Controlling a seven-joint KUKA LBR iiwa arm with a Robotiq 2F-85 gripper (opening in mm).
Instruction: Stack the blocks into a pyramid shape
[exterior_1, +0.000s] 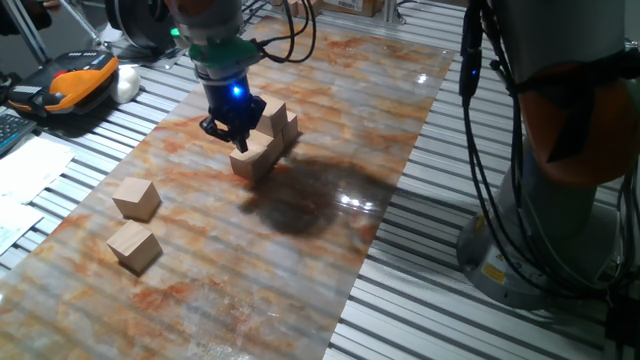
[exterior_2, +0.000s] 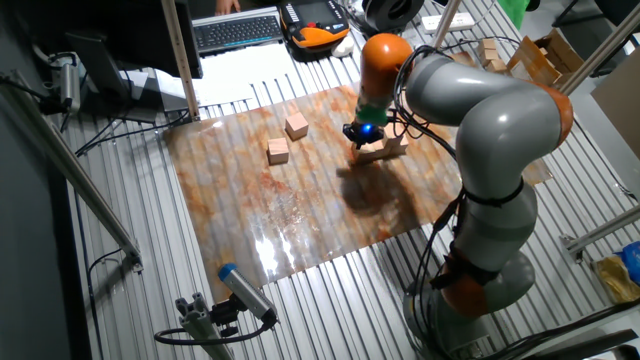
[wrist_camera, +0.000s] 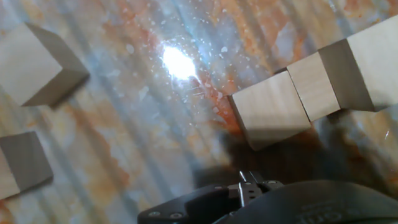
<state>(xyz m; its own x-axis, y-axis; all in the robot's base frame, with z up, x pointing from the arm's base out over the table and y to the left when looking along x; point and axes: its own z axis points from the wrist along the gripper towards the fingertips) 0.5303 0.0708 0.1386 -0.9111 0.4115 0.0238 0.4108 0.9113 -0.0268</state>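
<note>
While gripper (exterior_1: 232, 128) hangs over stacked blocks (exterior_1: 265, 145), jaws shut; two loose blocks (exterior_1: 135, 198) well apart, marbled tabletop (exterior_1: 330, 150).

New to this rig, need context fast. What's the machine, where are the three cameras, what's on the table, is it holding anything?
It's one grey and orange robot arm with a two-finger end effector, marked by a blue light. Two pictures come from fixed cameras on different sides of the table. The third comes from a camera on the hand, looking down past the end effector's dark body.

On the marbled surface lie plain tan wooden cubes. Two loose blocks sit apart from the others. A cluster of blocks sits directly under the end effector, already partly stacked. The fingers are shut, with no block between them.
</note>
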